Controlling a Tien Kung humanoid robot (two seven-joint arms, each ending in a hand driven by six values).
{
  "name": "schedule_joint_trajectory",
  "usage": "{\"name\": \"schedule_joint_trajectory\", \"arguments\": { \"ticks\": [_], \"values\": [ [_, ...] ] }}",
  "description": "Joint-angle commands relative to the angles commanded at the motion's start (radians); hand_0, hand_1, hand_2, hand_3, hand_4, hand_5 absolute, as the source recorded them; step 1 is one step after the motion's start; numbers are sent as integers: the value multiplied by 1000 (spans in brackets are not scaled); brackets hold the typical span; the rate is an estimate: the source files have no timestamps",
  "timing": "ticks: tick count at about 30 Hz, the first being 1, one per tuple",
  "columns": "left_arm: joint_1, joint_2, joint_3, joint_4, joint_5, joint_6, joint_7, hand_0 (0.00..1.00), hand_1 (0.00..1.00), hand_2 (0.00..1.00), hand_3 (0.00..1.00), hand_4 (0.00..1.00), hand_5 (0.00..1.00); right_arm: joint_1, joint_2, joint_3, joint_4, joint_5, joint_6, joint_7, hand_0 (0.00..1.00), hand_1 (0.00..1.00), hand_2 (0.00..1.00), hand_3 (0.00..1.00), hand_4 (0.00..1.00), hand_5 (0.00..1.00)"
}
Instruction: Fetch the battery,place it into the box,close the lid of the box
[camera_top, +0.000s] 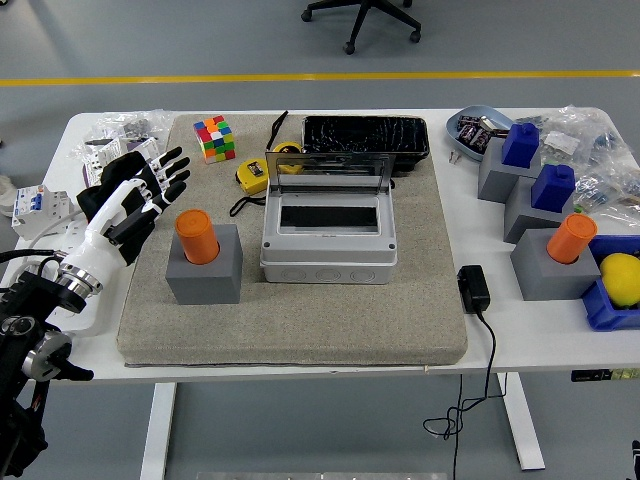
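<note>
Orange battery (198, 236) stands upright in its gray holder (204, 266).

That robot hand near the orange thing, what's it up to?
The left robot hand hangs open just left of an orange battery that stands upright in a grey holder. It holds nothing yet. The grey box in the middle of the mat has its lid raised, and nothing shows inside it. The right arm is out of sight.
</note>
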Motion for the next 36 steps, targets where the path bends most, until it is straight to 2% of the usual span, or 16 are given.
{"name": "schedule_joint_trajectory", "arguments": {
  "ticks": [3, 4, 9, 10, 15, 16, 26, 31, 36],
  "values": [
    [2, -2, 7, -1, 9, 4, -3, 998, 998, 998, 997, 998, 530, 1, 0, -4, 0, 4, -1, -1, 845, 849, 793, 809, 998, 998],
    [2, -2, 13, -2, 18, 7, -2, 998, 998, 998, 998, 998, 325, 2, 0, -6, 0, 7, -1, 0, 845, 848, 793, 809, 998, 998],
    [-1, -4, 22, -1, 28, 39, -16, 998, 998, 998, 998, 998, 325, 4, 0, -9, 0, 11, 1, -2, 845, 848, 793, 809, 998, 998],
    [-1, -5, 23, 1, 28, 48, -18, 915, 989, 998, 998, 998, 172, 4, 0, -9, 0, 12, 0, -3, 845, 846, 790, 808, 998, 998],
    [-2, -5, 32, 0, 37, 76, -17, 915, 989, 998, 998, 998, 172, 3, -1, -12, 0, 16, 1, -7, 845, 846, 790, 808, 998, 998],
    [-2, -5, 34, 0, 38, 77, -17, 854, 949, 998, 998, 998, 51, 2, 0, -12, 0, 17, 2, -7, 842, 844, 786, 808, 998, 998],
    [0, -4, 91, -19, 20, 53, -17, 863, 955, 998, 998, 998, 40, 4, 1, -24, 0, 29, 3, -10, 841, 837, 783, 808, 998, 998],
    [4, -3, 109, -34, 21, 57, -18, 882, 965, 998, 998, 998, 61, 3, 0, -24, 0, 30, 5, -12, 839, 831, 780, 808, 998, 998],
    [1, -9, 107, -20, 31, 70, -20, 914, 970, 998, 973, 998, 78, 5, 1, -26, 0, 33, 6, -12, 835, 827, 775, 807, 998, 998]
  ]
}}
